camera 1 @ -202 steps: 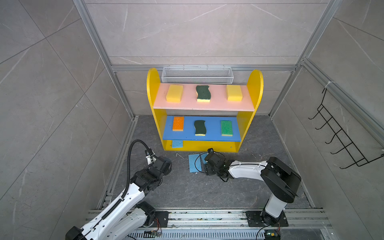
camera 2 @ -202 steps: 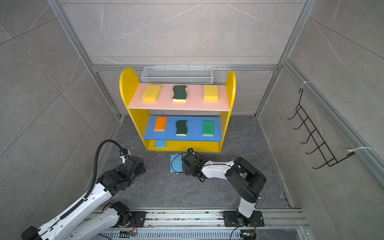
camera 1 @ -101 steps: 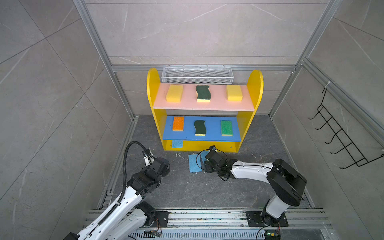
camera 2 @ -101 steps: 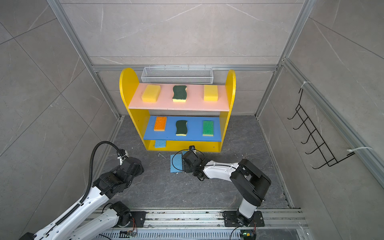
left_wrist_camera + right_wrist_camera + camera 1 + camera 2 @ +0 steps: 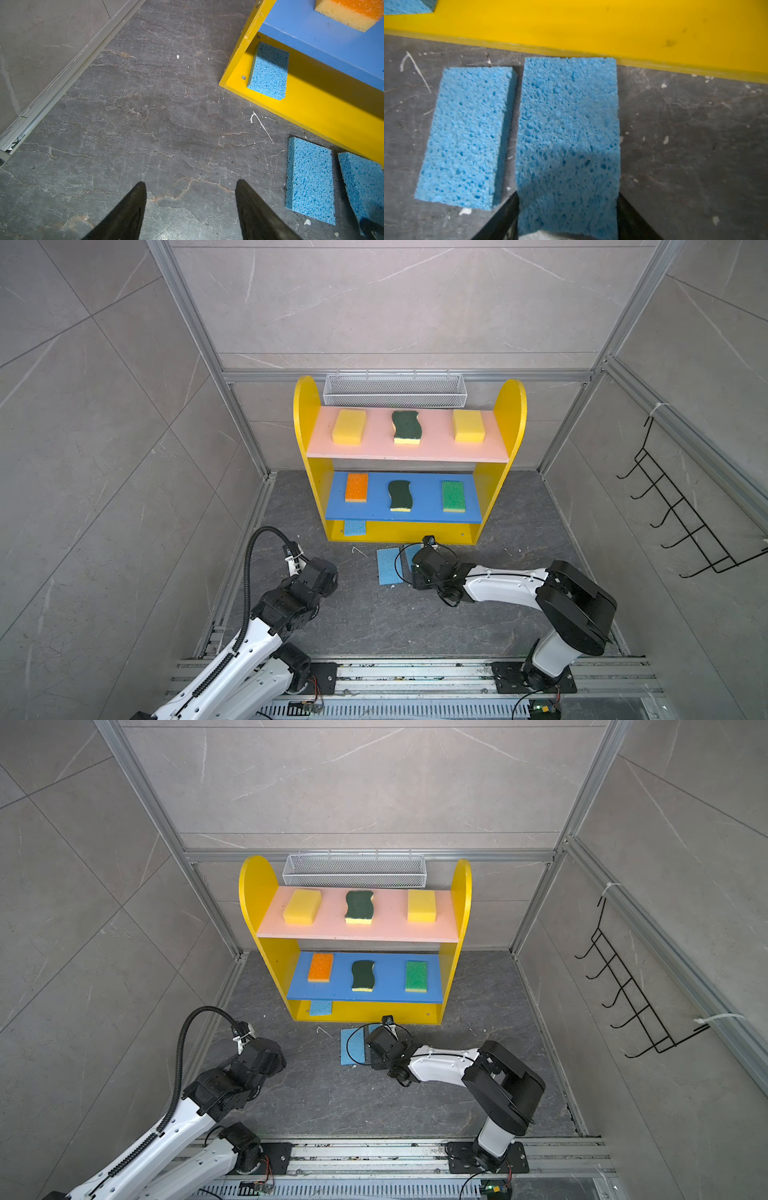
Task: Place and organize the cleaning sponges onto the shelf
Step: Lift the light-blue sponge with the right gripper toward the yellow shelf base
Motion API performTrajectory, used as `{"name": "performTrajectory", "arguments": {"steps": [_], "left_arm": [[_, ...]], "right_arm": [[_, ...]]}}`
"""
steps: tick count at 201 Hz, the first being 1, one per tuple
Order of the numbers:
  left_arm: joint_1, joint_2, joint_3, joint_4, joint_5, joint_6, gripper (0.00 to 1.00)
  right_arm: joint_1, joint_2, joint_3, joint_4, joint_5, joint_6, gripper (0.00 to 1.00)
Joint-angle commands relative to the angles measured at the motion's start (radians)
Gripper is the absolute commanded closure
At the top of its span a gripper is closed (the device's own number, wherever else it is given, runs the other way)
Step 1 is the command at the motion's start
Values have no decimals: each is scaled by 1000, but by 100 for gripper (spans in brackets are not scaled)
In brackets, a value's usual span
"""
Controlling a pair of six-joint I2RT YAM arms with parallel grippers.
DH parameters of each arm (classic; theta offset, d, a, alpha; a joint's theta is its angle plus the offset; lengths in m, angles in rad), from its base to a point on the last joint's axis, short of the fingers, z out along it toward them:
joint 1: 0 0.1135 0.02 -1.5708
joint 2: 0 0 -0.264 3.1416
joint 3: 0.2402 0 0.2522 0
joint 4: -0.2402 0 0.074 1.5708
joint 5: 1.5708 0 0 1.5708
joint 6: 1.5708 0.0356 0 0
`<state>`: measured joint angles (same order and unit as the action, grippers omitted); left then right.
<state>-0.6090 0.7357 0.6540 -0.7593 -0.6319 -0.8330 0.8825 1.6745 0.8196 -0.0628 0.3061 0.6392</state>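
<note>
Grey marble-look tiled booth, dark stone-pattern floor (image 5: 374,622).
Small yellow shelf unit (image 5: 305,414), rounded side panels, centre of frame in both top views.
- Pink upper board (image 5: 382,448): thick yellow block sponge (image 5: 349,426) left; wavy dark-green scourer (image 5: 406,426) mid; 2nd yellow block (image 5: 468,425) right.
- Blue lower board (image 5: 426,489): orange-topped sponge (image 5: 356,487) left; 2nd dark-green scourer (image 5: 400,494) mid; bright-green-topped sponge (image 5: 453,495) right.
- Yellow base board (image 5: 311,99): thin light-blue sponge (image 5: 268,70) at left end, partly under the blue board.

On floor just in front of base, 2 more light-blue sponges side by side w/ a gap:
- loose sponge (image 5: 467,135), lying flat.
- clamped sponge (image 5: 569,128), held by its long sides btwn fingers of right gripper (image 5: 568,194); far end reaches base edge.

Left gripper (image 5: 190,181): jaws apart, nothing btwn, over bare floor, lower left of top views.

White wire mesh basket (image 5: 395,389) behind shelf top. Black wire hook rack (image 5: 673,514) on right wall.
</note>
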Motion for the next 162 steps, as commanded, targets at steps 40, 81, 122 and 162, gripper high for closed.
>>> {"name": "performTrajectory", "arguments": {"steps": [40,81,122,162], "left_arm": [[-2,18,0,12,-23,0,29],[-2,43,-6,46,-5,-5,29],[-2,66,-8,81,4,-4,29],[-2,75,-7,81,5,-3,29]], "right_arm": [[7,-128,-51,-50,127,7,32],[-38,-178,-74,-53,174,-14,31],[-118,-181,-75,-29,168,-71,31],[-191,-147,-47,-6,160,-128,31]]}}
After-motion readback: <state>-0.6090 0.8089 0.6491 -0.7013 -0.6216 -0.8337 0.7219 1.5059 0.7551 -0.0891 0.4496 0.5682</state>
